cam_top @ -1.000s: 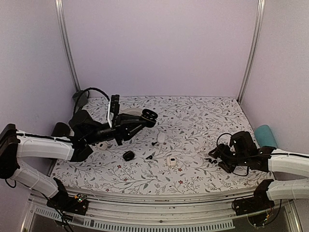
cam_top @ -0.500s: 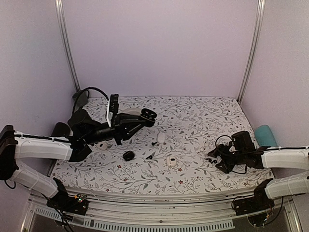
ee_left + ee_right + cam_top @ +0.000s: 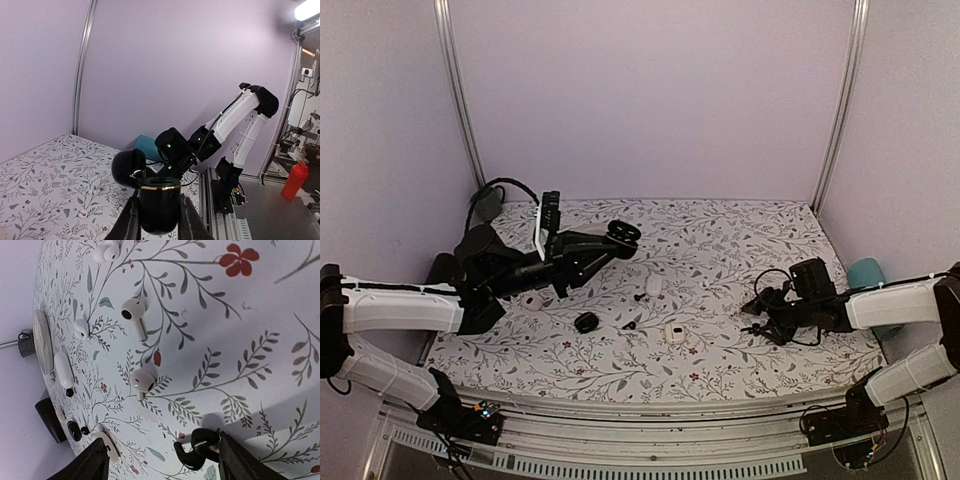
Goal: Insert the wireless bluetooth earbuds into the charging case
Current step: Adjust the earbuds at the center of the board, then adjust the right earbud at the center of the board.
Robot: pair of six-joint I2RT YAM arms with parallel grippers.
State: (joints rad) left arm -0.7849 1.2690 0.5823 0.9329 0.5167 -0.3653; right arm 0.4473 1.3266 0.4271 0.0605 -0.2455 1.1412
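You have the black earbuds lying on the floral table cloth. They are two tiny glossy shapes pressed so close together that you cannot tell where one ends and the other starts, and their stems are hard to pick out. In the right wrist view they sit between the spread fingers of the right gripper, nearer one finger than the other and touching neither. That gripper is released and holds nothing.

From above, the earbuds are small dark shapes at the fingertips of the right gripper, low over the right side of the cloth.

Well apart, over the left side, your left gripper is clenched on the charging case. The case is a black cup with a thin gold rim, held up off the table with its round lid hinged open to one side. Its inside is visible from above, and its base is in full view above the frame's edge.

Several white earbuds and a white case lie scattered further out on the cloth.
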